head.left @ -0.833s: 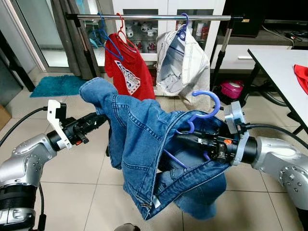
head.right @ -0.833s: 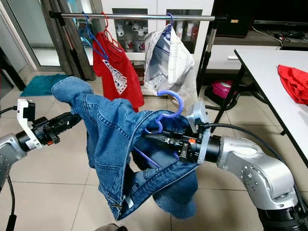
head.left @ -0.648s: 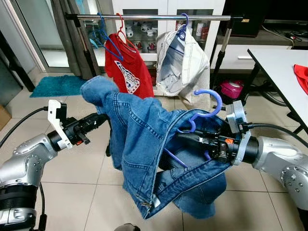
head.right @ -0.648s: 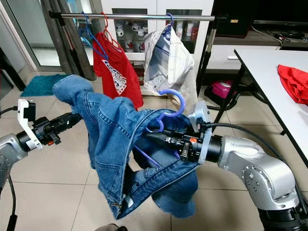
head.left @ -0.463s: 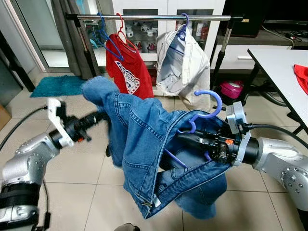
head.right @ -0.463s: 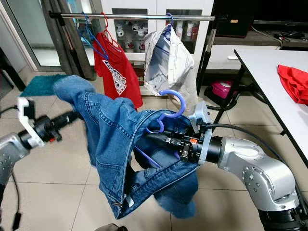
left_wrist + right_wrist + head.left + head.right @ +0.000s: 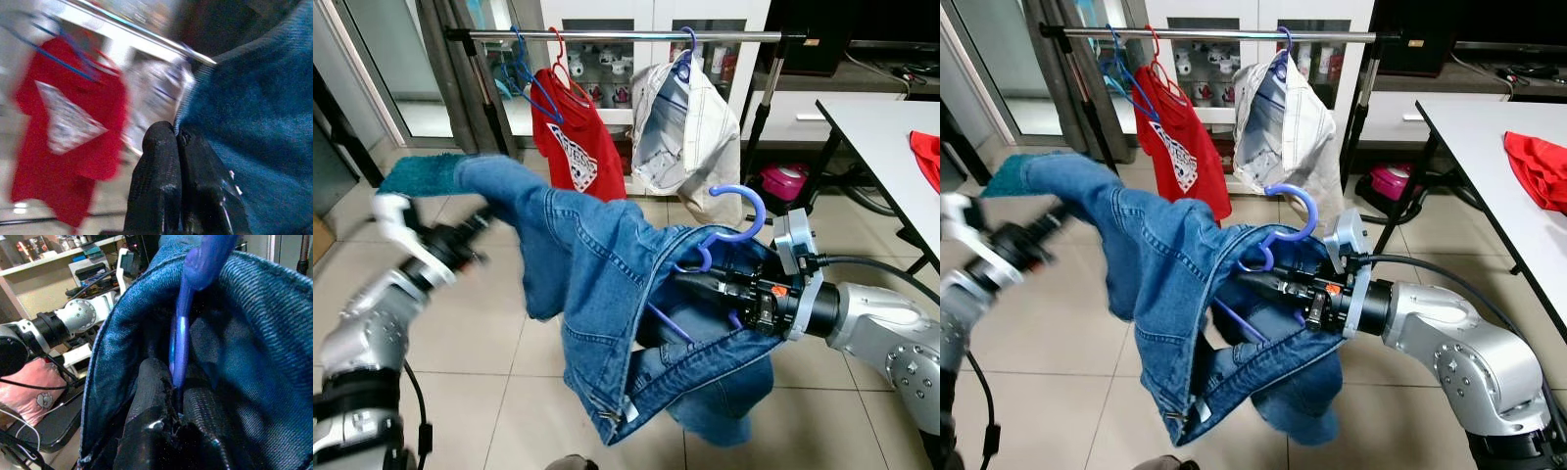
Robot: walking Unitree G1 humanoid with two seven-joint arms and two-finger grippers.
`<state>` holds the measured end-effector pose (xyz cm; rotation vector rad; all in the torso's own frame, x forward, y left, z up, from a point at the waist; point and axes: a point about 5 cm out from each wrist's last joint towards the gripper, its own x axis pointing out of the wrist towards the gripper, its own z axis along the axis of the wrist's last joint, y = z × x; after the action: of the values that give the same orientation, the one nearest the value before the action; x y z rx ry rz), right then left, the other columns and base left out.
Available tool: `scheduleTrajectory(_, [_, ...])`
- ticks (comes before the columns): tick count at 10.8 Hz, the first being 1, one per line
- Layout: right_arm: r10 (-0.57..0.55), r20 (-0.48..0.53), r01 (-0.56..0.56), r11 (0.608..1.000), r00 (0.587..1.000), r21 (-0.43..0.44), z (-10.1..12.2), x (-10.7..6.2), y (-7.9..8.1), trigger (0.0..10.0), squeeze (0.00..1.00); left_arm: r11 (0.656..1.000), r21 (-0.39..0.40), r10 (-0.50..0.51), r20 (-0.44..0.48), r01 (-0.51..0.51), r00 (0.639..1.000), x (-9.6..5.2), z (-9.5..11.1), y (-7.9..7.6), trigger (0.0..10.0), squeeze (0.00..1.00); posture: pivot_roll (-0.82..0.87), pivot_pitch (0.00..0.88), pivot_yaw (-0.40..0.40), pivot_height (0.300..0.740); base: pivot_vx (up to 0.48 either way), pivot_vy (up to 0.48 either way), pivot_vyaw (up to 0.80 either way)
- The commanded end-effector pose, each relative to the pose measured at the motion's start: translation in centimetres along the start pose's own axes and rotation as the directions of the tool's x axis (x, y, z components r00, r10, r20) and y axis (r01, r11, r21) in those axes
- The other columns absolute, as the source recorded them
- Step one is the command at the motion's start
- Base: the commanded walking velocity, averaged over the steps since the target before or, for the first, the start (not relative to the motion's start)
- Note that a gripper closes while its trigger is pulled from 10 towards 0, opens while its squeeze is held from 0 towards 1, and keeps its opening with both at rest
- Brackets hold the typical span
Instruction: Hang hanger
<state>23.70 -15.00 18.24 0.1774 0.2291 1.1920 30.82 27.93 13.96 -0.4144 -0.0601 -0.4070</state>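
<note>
A blue denim garment [image 7: 597, 284] hangs draped over a purple hanger [image 7: 744, 211], whose hook sticks up above the cloth. My right gripper [image 7: 175, 382] is shut on the hanger's stem, its fingers buried in the denim at centre right. My left gripper [image 7: 178, 134] is shut on one edge of the denim and holds that end stretched out to the left; this arm [image 7: 421, 259] is blurred by motion. The silver clothes rail [image 7: 607, 35] runs across the back, above and beyond both grippers.
On the rail hang a red T-shirt [image 7: 573, 137], a white jacket [image 7: 685, 137] and bare blue hangers [image 7: 533, 83]. A white table [image 7: 891, 147] with a red cloth [image 7: 928, 157] stands at the right. A teal mat [image 7: 416, 176] and a pink box [image 7: 785, 181] lie on the tiled floor.
My left arm has swung out to the left and slightly up, pulling its end of the denim with it. The right arm and hanger have hardly moved.
</note>
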Motion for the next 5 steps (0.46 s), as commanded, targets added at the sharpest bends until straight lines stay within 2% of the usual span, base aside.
scheduleTrajectory(1, [0.0, 0.025, 0.001, 1.0, 1.0, -0.021, 0.8, -0.1, 0.2, 10.0, 0.0, 0.993, 0.022, 0.119, 0.032, -0.119, 0.992, -0.5, 0.5, 1.2, 0.0, 0.0, -0.14, 0.0, 0.07, 0.74, 0.0, 0.0, 0.0])
scheduleTrajectory(3, [0.002, 0.025, -0.002, 1.0, 1.0, -0.018, 0.8, -0.1, 0.2, 10.0, 0.0, 0.973, 0.046, 0.227, 0.014, -0.227, 0.974, -1.0, 0.1, 2.2, 0.0, 0.0, -0.14, 0.0, 0.07, 0.74, 0.0, 0.0, 0.0])
scheduleTrajectory(4, [0.002, 0.025, -0.002, 1.0, 1.0, -0.016, 0.8, 0.0, 0.2, 10.0, 0.0, 0.948, 0.063, 0.314, 0.005, -0.313, 0.95, -1.2, -0.2, 3.0, 0.0, 0.0, -0.14, 0.0, 0.07, 0.74, 0.0, 0.0, 0.0])
scheduleTrajectory(5, [-0.002, 0.026, 0.002, 1.0, 1.0, -0.014, 0.8, -0.1, 0.2, 10.0, 0.0, 0.902, 0.084, 0.427, -0.019, -0.424, 0.904, -1.6, -0.6, 4.0, 0.0, 0.0, -0.15, 0.0, 0.072, 0.74, 0.0, 0.0, 0.0])
